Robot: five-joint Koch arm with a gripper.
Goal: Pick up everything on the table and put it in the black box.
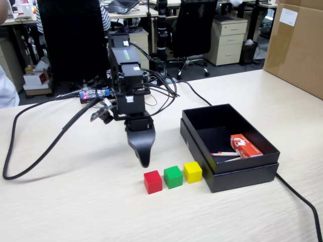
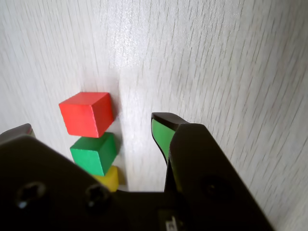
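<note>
office desks sit behind your pale table (image 1: 75, 212); no cube is boxed yet. red cube (image 1: 152, 181), green cube (image 1: 173, 177) and yellow cube (image 1: 192, 172) line up beside the black box (image 1: 242, 176). your gripper (image 1: 144, 161) hovers empty; i cannot tell its opening.

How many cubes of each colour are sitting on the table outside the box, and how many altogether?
Red cube: 1
Green cube: 1
Yellow cube: 1
Total: 3 cubes, in a row on the table beside the black box, none inside it yet.
</note>
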